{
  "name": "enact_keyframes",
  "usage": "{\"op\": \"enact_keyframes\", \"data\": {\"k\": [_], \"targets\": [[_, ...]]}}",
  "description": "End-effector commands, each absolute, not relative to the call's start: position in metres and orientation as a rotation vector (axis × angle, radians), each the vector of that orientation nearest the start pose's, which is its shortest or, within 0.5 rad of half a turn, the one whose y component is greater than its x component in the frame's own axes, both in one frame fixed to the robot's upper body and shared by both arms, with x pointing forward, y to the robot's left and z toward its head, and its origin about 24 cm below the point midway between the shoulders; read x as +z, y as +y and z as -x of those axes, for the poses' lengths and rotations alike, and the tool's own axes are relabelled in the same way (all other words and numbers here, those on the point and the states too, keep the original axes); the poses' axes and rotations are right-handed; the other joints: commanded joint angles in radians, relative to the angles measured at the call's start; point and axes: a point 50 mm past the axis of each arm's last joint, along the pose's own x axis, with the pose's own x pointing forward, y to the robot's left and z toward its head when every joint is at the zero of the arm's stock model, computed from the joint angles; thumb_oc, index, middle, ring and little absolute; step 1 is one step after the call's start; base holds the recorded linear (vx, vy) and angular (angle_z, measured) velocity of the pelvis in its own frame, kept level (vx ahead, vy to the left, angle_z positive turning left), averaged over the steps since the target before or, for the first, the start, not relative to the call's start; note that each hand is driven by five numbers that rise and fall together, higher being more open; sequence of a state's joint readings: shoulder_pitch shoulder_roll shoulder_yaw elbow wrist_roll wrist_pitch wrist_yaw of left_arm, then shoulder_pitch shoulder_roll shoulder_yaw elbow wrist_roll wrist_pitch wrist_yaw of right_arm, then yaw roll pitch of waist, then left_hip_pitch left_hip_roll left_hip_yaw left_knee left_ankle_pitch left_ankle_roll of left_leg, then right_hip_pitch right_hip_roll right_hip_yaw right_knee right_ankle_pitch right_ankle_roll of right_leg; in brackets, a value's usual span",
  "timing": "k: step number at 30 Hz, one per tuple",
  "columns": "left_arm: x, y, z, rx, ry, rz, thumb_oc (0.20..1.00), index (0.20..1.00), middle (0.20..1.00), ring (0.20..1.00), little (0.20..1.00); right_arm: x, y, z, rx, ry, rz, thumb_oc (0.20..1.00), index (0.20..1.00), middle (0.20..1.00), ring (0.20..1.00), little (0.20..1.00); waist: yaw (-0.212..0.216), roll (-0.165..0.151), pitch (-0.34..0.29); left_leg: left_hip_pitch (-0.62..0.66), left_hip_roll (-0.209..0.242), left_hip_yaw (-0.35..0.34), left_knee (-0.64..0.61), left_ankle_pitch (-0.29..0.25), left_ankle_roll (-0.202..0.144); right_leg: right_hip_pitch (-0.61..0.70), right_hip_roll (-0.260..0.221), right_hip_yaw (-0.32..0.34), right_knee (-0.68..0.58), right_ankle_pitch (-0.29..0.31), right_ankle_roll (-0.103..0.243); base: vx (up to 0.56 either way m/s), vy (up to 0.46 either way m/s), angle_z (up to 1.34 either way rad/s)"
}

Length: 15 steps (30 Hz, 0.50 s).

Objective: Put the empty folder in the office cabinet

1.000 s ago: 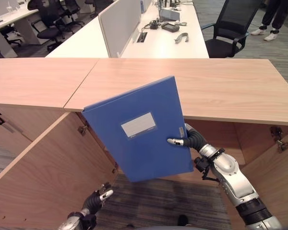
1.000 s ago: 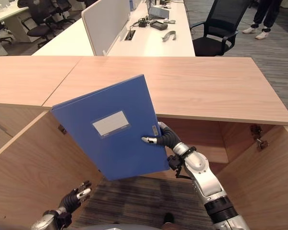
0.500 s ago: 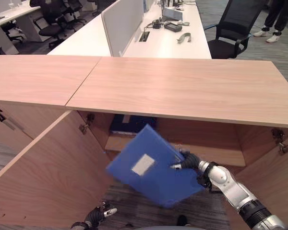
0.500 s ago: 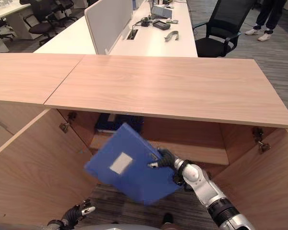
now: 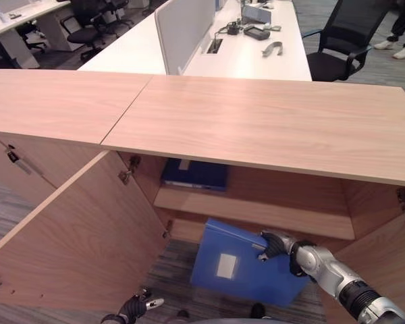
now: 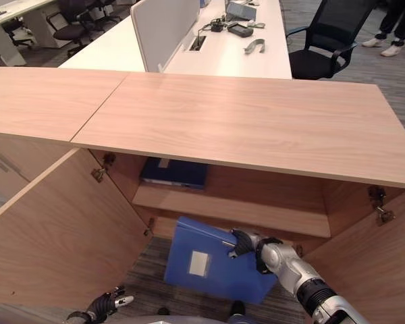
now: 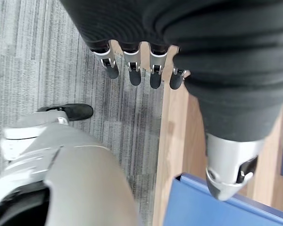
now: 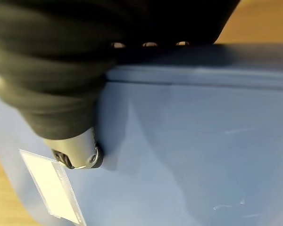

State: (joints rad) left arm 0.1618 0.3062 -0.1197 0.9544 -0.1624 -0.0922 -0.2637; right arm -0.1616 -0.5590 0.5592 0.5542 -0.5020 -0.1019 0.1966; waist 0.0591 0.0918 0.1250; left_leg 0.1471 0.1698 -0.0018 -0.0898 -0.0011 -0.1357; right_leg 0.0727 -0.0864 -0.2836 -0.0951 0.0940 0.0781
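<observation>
One flat blue plastic folder (image 5: 246, 268) with a white label is pinched in the right hand (image 5: 273, 244), low at the open wooden cabinet (image 5: 256, 128); left hand (image 7: 146, 70) hangs loose, fingers straight.

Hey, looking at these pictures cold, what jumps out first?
A big blue folder, pinched at its upper edge by the right robot hand, hangs low before the open wooden cabinet. Another blue folder lies flat on the cabinet's shelf. The left robot hand hangs open well above the floor.

Two blue folders (image 5: 246, 270) (image 5: 194, 174), one cabinet (image 5: 270, 131)
</observation>
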Motion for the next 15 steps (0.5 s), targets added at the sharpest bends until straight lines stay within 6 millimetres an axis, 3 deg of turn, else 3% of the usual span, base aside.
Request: {"op": "enact_keyframes", "data": {"k": [1,8,15], "targets": [[-0.139,0.250,-0.102,-0.150,1.019,-0.161,1.000,1.000,1.000,1.000,1.000,-0.043,-0.179,-0.256,0.586,0.376,0.886,0.200,0.200,0.200,0.200,0.200,0.006,-0.075,0.000,-0.035,0.000,0.063,0.003,0.038,-0.010,0.108,-0.069,0.016,0.020,-0.113,0.084,0.02,0.002,0.07],[-0.140,0.254,-0.096,-0.148,1.044,-0.156,1.000,1.000,1.000,1.000,1.000,-0.040,-0.205,-0.268,0.223,0.418,0.500,0.200,0.200,0.200,0.200,0.200,0.018,-0.068,-0.005,-0.036,-0.004,0.055,0.003,0.036,-0.007,0.112,-0.070,0.012,0.019,-0.115,0.082,0.02,-0.002,0.02],[-0.140,0.254,-0.095,-0.163,1.050,-0.156,1.000,1.000,1.000,1.000,1.000,-0.033,-0.220,-0.275,0.043,0.390,0.287,0.200,0.200,0.200,0.200,0.200,0.020,-0.065,-0.011,-0.030,-0.006,0.057,0.003,0.032,-0.007,0.118,-0.070,0.015,0.018,-0.117,0.081,0.00,0.000,0.00]]}}
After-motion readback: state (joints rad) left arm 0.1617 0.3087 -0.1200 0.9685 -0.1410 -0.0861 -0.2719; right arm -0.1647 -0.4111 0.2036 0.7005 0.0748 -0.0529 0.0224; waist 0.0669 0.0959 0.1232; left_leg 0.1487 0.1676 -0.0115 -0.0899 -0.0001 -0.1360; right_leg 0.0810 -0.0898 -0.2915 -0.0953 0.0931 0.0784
